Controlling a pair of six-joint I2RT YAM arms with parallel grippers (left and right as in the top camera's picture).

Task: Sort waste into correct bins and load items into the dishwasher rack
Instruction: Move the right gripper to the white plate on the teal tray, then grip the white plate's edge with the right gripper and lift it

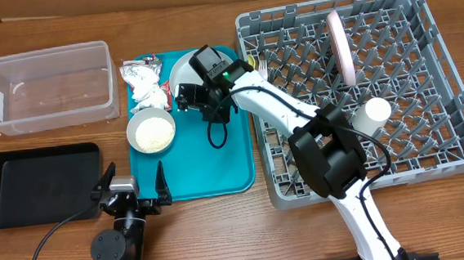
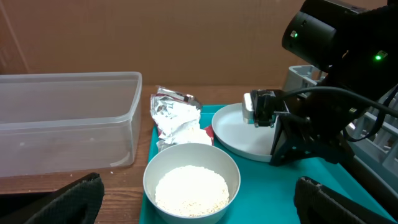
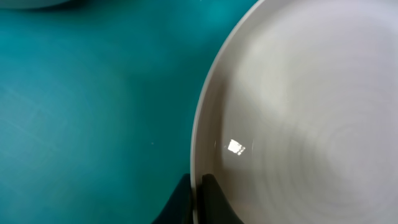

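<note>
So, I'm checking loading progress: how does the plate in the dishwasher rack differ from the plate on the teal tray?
Pose: the racked plate stands on edge between the pegs of the dishwasher rack, while the white plate lies flat on the teal tray.
Handling: the right tool pinches the white plate's rim, while nothing touches the racked plate.
Both are round plates.

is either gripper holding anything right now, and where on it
The right gripper pinches the white plate by its rim; the left gripper is open and empty.
</note>
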